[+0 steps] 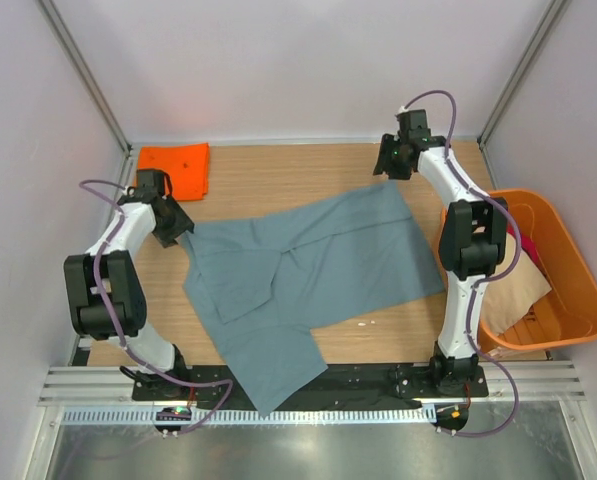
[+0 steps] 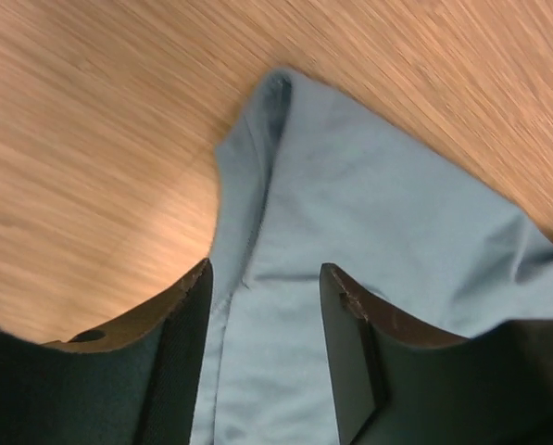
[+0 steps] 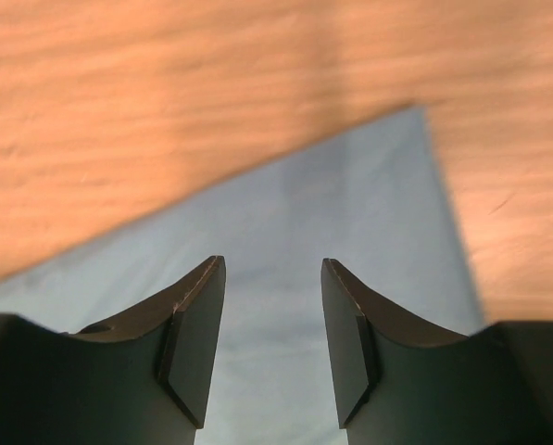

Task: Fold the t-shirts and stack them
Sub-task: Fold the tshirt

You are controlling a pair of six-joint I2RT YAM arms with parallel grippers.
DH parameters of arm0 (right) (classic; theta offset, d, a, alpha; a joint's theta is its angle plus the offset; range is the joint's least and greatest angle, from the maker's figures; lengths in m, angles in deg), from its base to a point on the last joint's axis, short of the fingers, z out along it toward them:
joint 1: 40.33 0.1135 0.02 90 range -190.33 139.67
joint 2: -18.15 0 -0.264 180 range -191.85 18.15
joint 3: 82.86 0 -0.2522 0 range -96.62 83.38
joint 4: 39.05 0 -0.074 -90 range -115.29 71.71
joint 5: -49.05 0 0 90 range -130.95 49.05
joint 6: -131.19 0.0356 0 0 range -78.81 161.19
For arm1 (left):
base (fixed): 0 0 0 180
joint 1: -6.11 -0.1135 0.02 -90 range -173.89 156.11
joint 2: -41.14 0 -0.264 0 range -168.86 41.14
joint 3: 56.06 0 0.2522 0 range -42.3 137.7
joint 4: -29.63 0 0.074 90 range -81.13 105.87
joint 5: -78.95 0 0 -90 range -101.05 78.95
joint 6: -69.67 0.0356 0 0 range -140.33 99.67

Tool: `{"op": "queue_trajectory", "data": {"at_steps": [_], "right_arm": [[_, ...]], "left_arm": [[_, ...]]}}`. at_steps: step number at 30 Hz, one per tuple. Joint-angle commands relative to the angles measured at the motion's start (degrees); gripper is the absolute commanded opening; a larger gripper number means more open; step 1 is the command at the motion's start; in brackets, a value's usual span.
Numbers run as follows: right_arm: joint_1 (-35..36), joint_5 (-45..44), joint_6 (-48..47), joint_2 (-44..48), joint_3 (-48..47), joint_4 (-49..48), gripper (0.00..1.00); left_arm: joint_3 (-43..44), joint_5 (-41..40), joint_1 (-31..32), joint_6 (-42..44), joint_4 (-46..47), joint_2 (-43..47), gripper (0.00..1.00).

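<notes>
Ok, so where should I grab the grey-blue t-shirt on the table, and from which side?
Probably at its two far corners. The grey-blue t-shirt lies flat on the table, so come straight down and pinch in from the far edge. The left pincer hangs open over the far-left corner and the right pincer over the far-right one.

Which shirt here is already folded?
The orange shirt at the far left corner: a neat flat square. The grey-blue shirt lies only partly folded in the middle, and the beige one sits crumpled in the tub.
</notes>
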Motion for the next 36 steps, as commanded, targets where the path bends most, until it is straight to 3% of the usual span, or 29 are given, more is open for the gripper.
{"op": "queue_trajectory", "data": {"at_steps": [1, 10, 18, 24, 30, 36], "right_arm": [[-3.41, -4.60, -3.96, -4.68, -6.41, 1.47, 0.52], [-7.28, -1.52, -7.56, -13.38, -14.15, 0.33, 0.49], [-7.46, 1.57, -7.66, -16.11, -17.41, 1.02, 0.38], [-7.46, -6.88, -0.64, -10.94, -19.79, 12.62, 0.50], [-7.46, -0.48, 9.82, -2.32, -8.81, 13.51, 0.52], [-6.84, 1.99, 13.35, 1.03, -0.80, 11.05, 0.52]], "left_arm": [[2.45, 3.63, -2.16, 2.32, 5.83, -1.83, 0.50], [3.68, 8.92, -2.69, 1.97, 10.59, -7.64, 0.52], [6.14, 9.44, -3.04, 1.27, 8.92, -10.19, 0.47], [3.08, 7.87, -2.69, -3.99, 2.60, -5.54, 0.41], [-6.31, 2.68, 3.27, -10.68, -7.59, 3.16, 0.40], [-15.28, -0.66, 16.72, -19.99, -14.90, 12.30, 0.39]]}}
